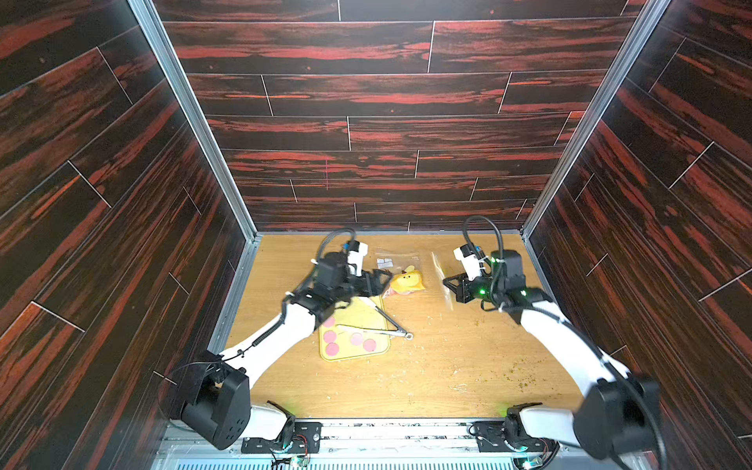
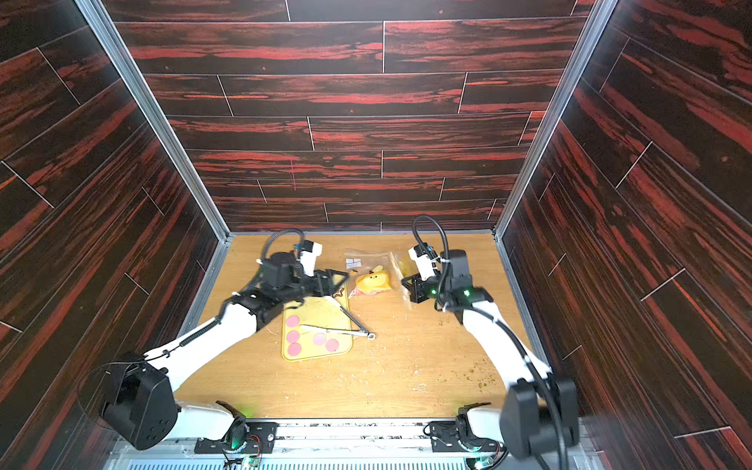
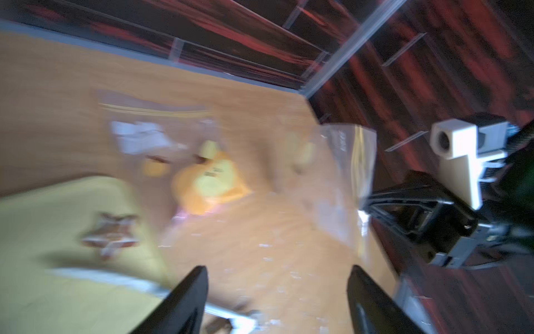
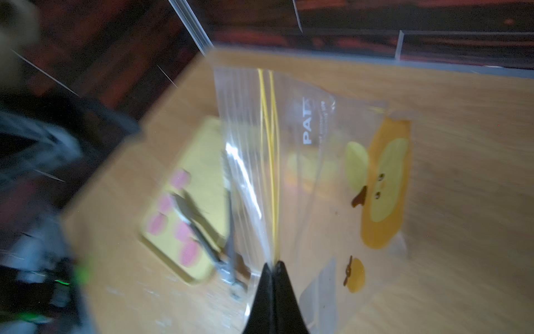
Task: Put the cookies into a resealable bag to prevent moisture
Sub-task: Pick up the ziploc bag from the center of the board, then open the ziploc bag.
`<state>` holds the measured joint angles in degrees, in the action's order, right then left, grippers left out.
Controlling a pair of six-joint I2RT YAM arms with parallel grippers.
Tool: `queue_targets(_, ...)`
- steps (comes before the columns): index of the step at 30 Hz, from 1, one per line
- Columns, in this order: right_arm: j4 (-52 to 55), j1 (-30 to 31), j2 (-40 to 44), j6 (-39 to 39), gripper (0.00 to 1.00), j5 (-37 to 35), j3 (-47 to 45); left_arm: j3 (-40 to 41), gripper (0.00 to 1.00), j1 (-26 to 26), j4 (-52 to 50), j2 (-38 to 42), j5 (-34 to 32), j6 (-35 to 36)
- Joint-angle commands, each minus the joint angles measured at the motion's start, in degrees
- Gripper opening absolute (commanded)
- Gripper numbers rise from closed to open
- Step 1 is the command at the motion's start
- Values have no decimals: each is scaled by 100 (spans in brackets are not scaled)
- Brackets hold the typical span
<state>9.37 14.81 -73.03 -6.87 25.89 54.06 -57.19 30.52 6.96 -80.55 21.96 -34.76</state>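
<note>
only "pat" can be read, in white capitals on the clear bag (image 4: 318, 162); the smaller line beside it is too blurred, and a white label (image 1: 384, 262) on the bag cannot be made out in both top views. the bag also carries a yellow-and-orange duck print (image 4: 387, 185) and twin yellow zip lines. the right jaws are clenched on the bag's zip edge, holding that edge up off the surface (image 1: 407, 386) while the rest hangs in the air; a second bag lies flat near the back wall. the left jaws stand released, nothing between them, just beside the flat bag's left side and above the far end of the tray (image 1: 358, 313). five pink cookies (image 1: 329, 336) lie on the near half of the yellow tray. metal tongs (image 1: 366, 330) lie spread across the tray just beside the cookies, their hinge end past the rim on the surface. the left arm (image 1: 297, 321) covers the tray's far left corner. crumbs (image 1: 525, 380) dot the surface.
</note>
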Motion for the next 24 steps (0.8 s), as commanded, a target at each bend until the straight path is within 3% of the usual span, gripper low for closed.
queue_targets(1,-1005,109,189,-1373,0,422,-327,67,70,342,652,-99,-108,-676)
queue_targets(6,-1363,346,314,-1776,0,318,-429,-167,62,834,1131,-571,-25,-927)
queue_targets(9,-1611,373,396,-1997,0,329,-541,-420,50,1003,1375,-946,155,-1054)
queue_targets(14,-1675,407,443,-2058,0,346,-562,-630,44,1110,1630,-1211,432,-1193)
queue_targets(18,-1835,435,450,-2140,0,432,-616,-826,41,1143,1200,-1277,385,-927)
queue_targets(24,-1916,442,457,-2181,0,541,-649,-867,26,1139,1134,-1288,369,-783)
